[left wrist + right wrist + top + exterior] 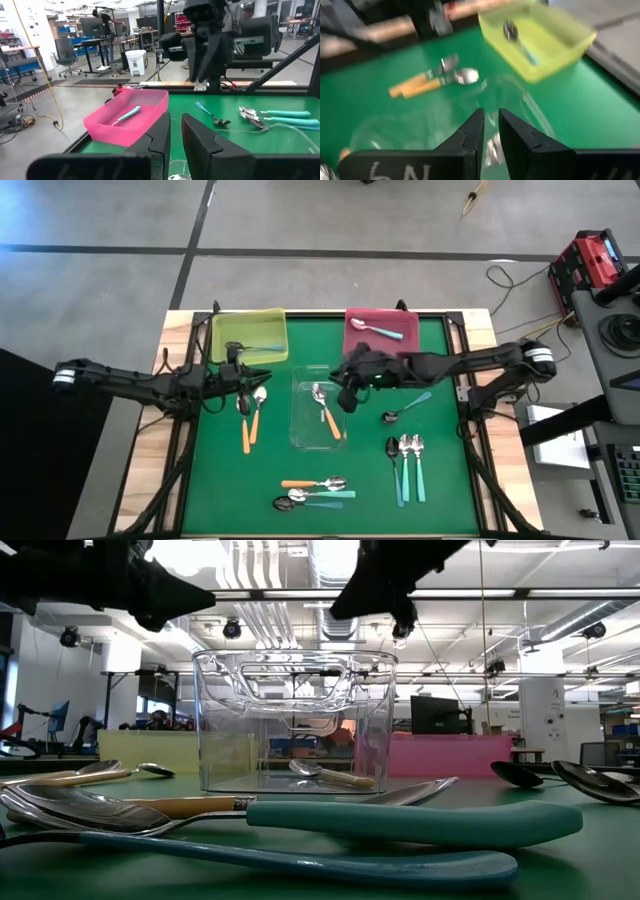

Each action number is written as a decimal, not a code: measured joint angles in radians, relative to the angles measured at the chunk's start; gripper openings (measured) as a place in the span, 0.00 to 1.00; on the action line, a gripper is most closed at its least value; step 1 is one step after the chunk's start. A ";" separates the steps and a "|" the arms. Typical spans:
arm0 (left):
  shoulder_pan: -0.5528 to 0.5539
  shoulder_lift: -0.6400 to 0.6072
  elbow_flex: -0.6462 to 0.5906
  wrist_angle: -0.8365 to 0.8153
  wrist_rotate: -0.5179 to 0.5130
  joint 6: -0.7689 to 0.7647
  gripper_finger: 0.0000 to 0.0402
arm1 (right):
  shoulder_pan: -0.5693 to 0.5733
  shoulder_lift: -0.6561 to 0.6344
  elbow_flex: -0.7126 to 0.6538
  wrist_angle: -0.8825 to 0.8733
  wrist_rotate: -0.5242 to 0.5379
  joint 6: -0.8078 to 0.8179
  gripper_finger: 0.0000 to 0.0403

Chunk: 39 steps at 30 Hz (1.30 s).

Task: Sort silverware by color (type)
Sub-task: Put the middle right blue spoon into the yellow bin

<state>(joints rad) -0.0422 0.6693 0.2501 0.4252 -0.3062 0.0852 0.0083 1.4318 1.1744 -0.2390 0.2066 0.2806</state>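
The silverware lies scattered on the green mat: two orange-handled spoons [250,420], a dark-bowled teal spoon [405,405], three teal spoons [406,465] and a mixed group [315,490] near the front edge. An orange-handled spoon [325,410] lies in the clear tray [300,435]. One teal spoon [262,346] rests in the yellow tray [225,330], and another [385,330] in the pink tray [360,345]. My left gripper [255,374] hovers shut between the yellow tray and the orange spoons, holding nothing [175,132]. My right gripper [345,392] hangs shut above the clear tray, holding nothing [491,125].
The three trays stand across the mat's far half, the clear one [295,720] in the middle. Bare mat lies at the near left and the far right. Cables and equipment [590,265] stand off the table to the right.
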 joint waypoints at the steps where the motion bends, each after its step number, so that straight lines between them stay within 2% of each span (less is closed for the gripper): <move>1: 0.000 0.000 0.000 -0.007 0.000 0.000 0.07 | 0.004 0.027 0.039 -0.056 0.000 0.001 0.12; 8: 0.000 0.024 0.000 -0.024 -0.001 -0.019 0.07 | 0.035 0.181 0.249 -0.379 -0.003 0.022 0.12; 15: 0.000 0.037 0.000 -0.024 -0.010 -0.016 0.07 | 0.073 0.246 0.342 -0.554 -0.026 0.088 0.12; 19: 0.000 0.037 0.000 -0.023 -0.026 -0.016 0.07 | 0.098 0.244 0.343 -0.610 -0.094 0.157 0.12; 23: 0.000 0.038 0.000 -0.023 -0.026 -0.016 0.07 | 0.141 0.240 0.343 -0.699 -0.111 0.191 0.12; 27: 0.000 0.038 0.000 -0.022 -0.026 -0.016 0.07 | 0.188 0.240 0.340 -0.870 -0.114 0.125 0.12; 31: 0.000 0.037 0.000 -0.011 -0.028 -0.016 0.07 | 0.220 0.239 0.315 -1.011 -0.165 0.051 0.12; 34: 0.000 0.037 0.002 0.040 -0.028 0.002 0.07 | 0.222 0.238 0.281 -1.044 -0.195 0.007 0.12; 39: 0.006 0.036 0.075 0.065 -0.035 0.146 0.07 | 0.216 0.238 0.198 -1.043 -0.233 -0.095 0.12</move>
<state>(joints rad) -0.0364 0.7049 0.3252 0.4903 -0.3407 0.2313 0.2246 1.6699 1.3724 -1.2816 -0.0269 0.1854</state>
